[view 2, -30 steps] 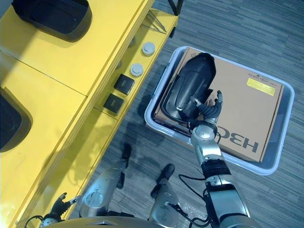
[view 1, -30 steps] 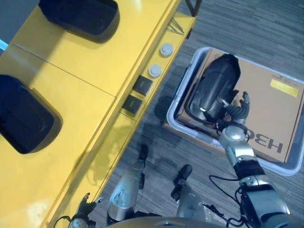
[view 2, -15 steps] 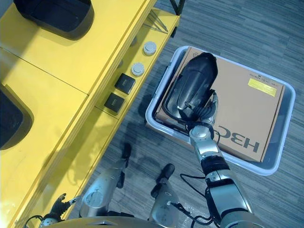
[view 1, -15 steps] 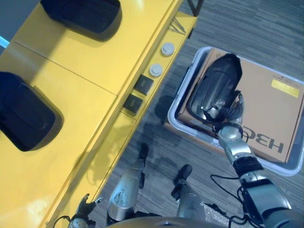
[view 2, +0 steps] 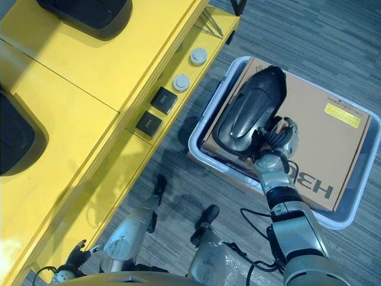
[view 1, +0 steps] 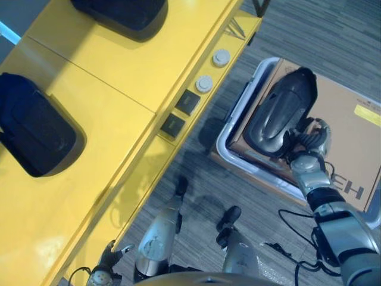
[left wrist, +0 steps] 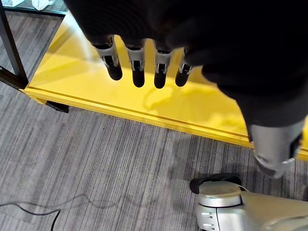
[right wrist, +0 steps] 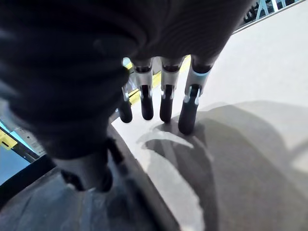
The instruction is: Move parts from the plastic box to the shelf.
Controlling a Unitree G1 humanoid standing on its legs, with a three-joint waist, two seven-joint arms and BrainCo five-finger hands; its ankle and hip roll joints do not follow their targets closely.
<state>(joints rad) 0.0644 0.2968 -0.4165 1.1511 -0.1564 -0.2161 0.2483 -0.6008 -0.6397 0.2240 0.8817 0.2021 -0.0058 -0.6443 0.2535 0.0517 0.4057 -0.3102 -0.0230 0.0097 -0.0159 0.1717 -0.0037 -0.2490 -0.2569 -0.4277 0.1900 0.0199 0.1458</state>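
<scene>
Right eye view: the part [view 2: 250,111], a dark rigid shell, lies on cardboard [view 2: 321,143] in the box [view 2: 351,211]. It looks bulky and smooth; I judge its edge the best hold. My right hand [view 2: 278,140] touches its near end, fingers extended, unclamped. Left hand [left wrist: 144,67] hangs open.

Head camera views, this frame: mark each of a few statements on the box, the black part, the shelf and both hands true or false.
1. The black part lies on cardboard inside the plastic box. True.
2. The right hand is at the black part's near end. True.
3. The yellow shelf carries no parts. False: two dark parts sit on top.
4. The left hand holds a part. False: its straight fingers hold nothing, hanging by the shelf's edge.
5. The plastic box sits on the shelf. False: it sits on the floor beside it.
</scene>
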